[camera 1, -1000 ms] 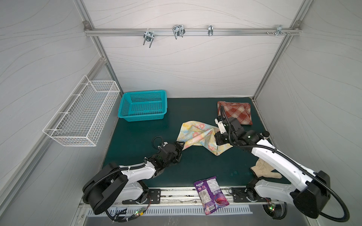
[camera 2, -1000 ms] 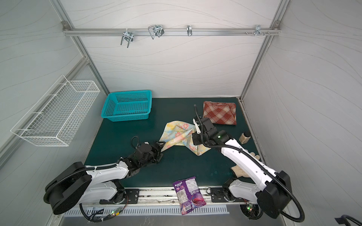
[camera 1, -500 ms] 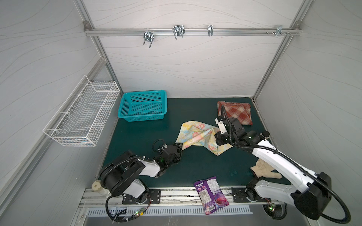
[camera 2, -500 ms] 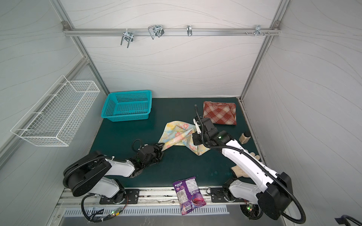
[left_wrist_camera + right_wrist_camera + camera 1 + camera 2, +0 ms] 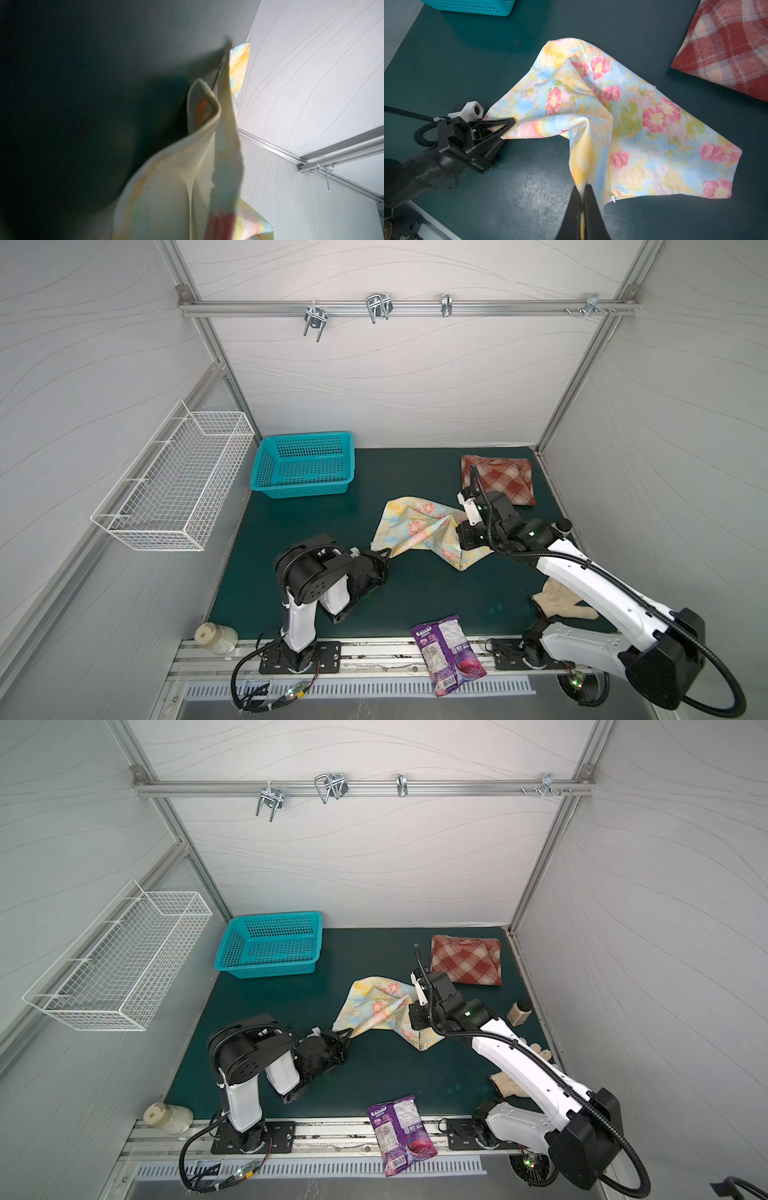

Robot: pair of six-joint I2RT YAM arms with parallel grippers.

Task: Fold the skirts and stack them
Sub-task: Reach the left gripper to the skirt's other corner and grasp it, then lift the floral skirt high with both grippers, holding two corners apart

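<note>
Floral skirt [image 5: 415,529]: rumpled on desk [image 5: 415,593]; left end effector [image 5: 387,551] clamps one corner, right end effector [image 5: 583,188] a raised fold (plaid skirt [image 5: 500,479] lies apart).

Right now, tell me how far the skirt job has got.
Done: the plaid skirt looks folded at the back. In hand: left hand and right hand are shut on the crumpled floral skirt. To do: fold it and stack the two.

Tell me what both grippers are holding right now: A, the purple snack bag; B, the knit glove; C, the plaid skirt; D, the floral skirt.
D: the left gripper and the right gripper are each shut on an edge of the floral skirt.
</note>
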